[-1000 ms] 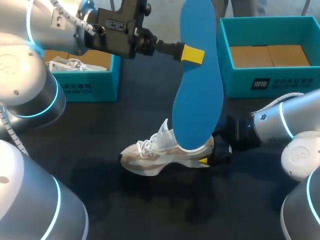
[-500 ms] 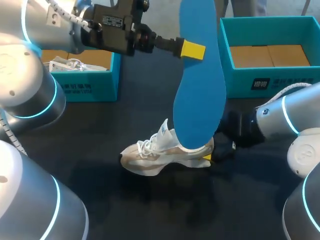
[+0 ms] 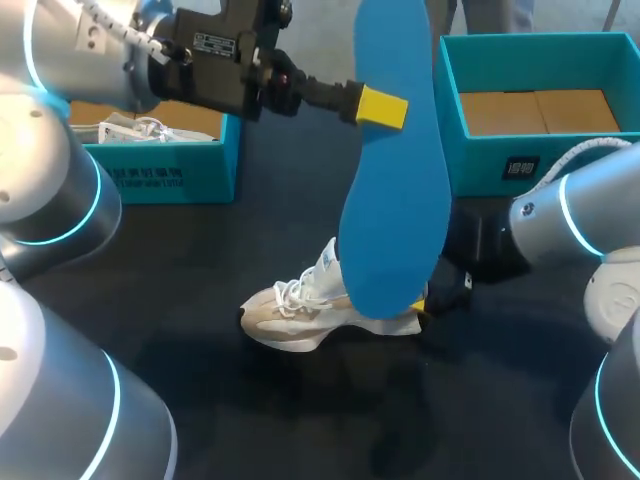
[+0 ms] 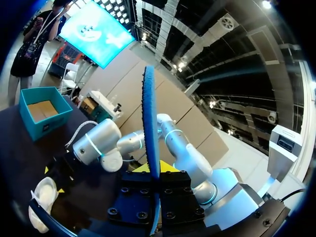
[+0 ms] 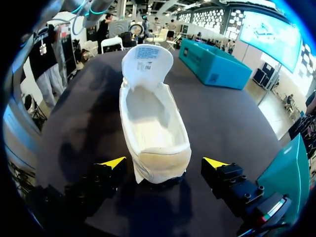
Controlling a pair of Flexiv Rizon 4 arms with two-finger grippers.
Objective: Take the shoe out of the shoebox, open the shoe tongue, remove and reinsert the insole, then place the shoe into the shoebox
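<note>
Dark tabletop (image 3: 180, 270) carries the shoe (image 3: 300, 312), lying on its sole near the middle, between two teal shoeboxes at the far edge. The left shoebox (image 3: 170, 178) holds another white shoe (image 3: 140, 128); the right shoebox (image 3: 545, 165) shows only a cardboard floor.

Left gripper (image 3: 392, 106): clamped on the blue insole (image 3: 395, 190) near its upper end. My left arm reaches across from the left and holds the insole upright above the shoe, its lower end hanging in front of the heel. My left wrist view shows the insole (image 4: 149, 118) edge-on between the fingers.

Right gripper (image 5: 164, 164): spread wide and low at the table, one yellow fingertip (image 5: 112, 162) on either side of the heel, neither touching it. My right wrist view shows the shoe (image 5: 153, 128) empty inside, its tongue (image 5: 147, 61) folded forward.

Change over the last second: my left arm has drawn slightly leftward, swinging the insole's lower end with it; my right arm has eased back from the heel.
</note>
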